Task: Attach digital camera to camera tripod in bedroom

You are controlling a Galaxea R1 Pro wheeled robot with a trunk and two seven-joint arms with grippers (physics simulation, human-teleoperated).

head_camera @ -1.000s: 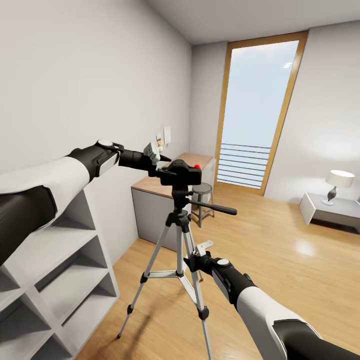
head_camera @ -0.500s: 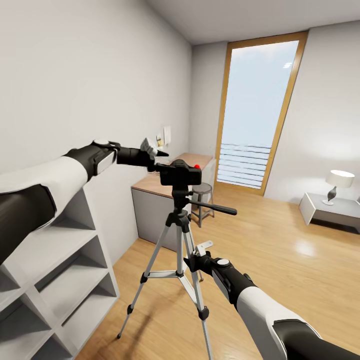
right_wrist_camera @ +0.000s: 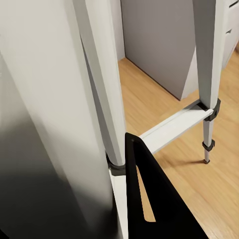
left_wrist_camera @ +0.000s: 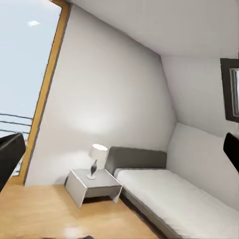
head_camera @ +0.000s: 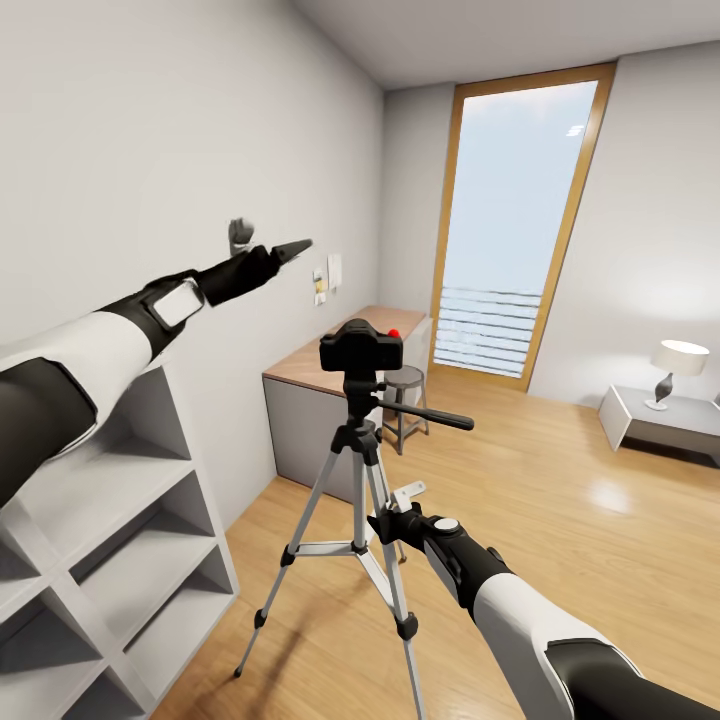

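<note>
A: What is held by the right claw (head_camera: 392, 512)?

B: A silver leg of the camera tripod (head_camera: 362, 470) is clenched between its fingers, just above the brace and nearest the robot. In the right wrist view the leg (right_wrist_camera: 102, 89) is seen pressed against a black finger (right_wrist_camera: 149, 199).

A: What could be upset from there?

B: If that arm is pulled or twisted while the leg is gripped, the tripod may be tipped or dragged across the wood floor (head_camera: 560, 500), and the mount above may be shaken.

A: And the digital camera (head_camera: 361, 349)?

B: It is seated on the tripod head, above and just beyond the right claw, with its red dot up. Whether it is locked on cannot be told; a jolt might unseat it.

A: The left claw (head_camera: 268, 240)?

B: It is spread wide and holds nothing, raised above the camera and well apart from it, near the wall. A careless downward sweep could knock the camera or the pan handle (head_camera: 428, 413).

A: Farther off?

B: A table (head_camera: 310, 372), a stool and the tall window (head_camera: 520, 220) are seen beyond.
</note>
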